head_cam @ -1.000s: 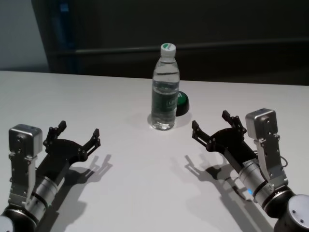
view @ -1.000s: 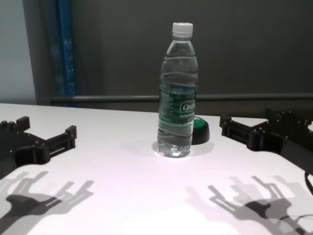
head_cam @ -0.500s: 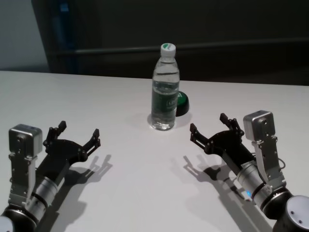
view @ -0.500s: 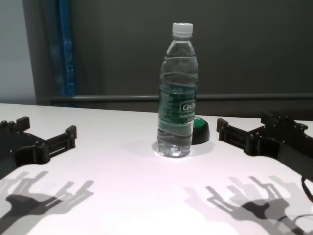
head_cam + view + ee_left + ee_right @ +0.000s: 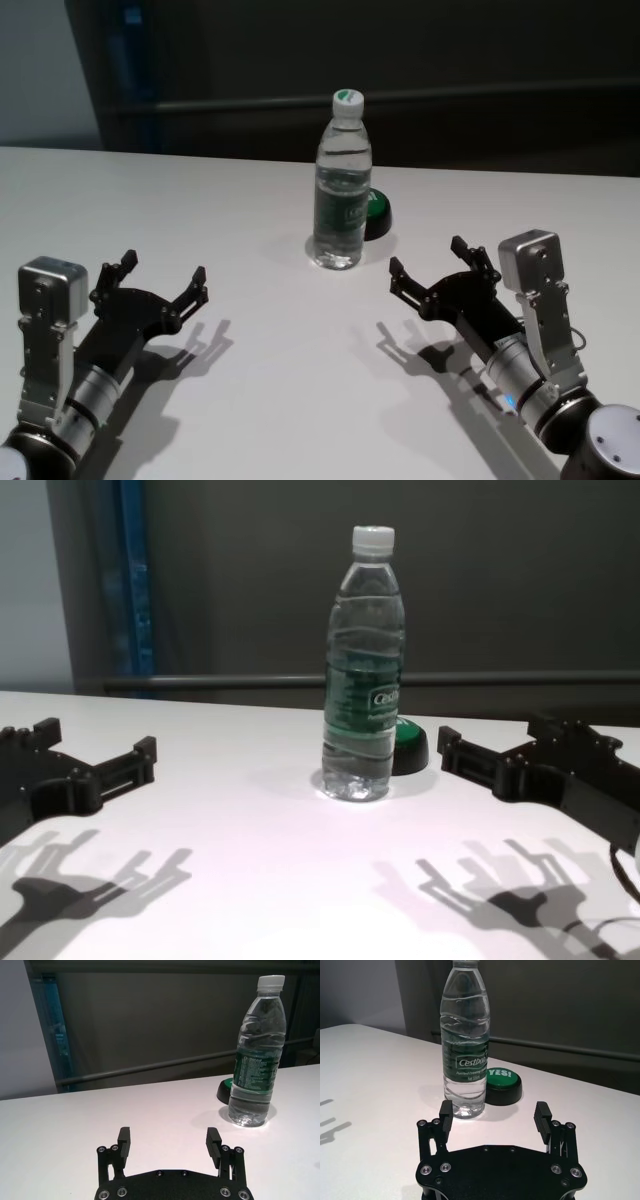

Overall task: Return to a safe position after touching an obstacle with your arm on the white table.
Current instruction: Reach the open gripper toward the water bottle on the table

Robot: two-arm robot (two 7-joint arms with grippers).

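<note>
The obstacle, a tall clear water bottle with a white cap and dark green label, stands upright mid-way across the white table. My right gripper hovers open and empty just right of the bottle and nearer to me, with a gap between them. The right wrist view shows the bottle just beyond the right gripper, off its left finger. At the near left my left gripper rests open and empty, far from the bottle.
A low green button on a black base sits right behind the bottle, on its right. A dark rail and wall run behind the table's far edge. Bare white tabletop lies between the two arms.
My right gripper has slid slightly left and back toward me, still open. The bottle still stands where it was, and the left arm has not moved.
</note>
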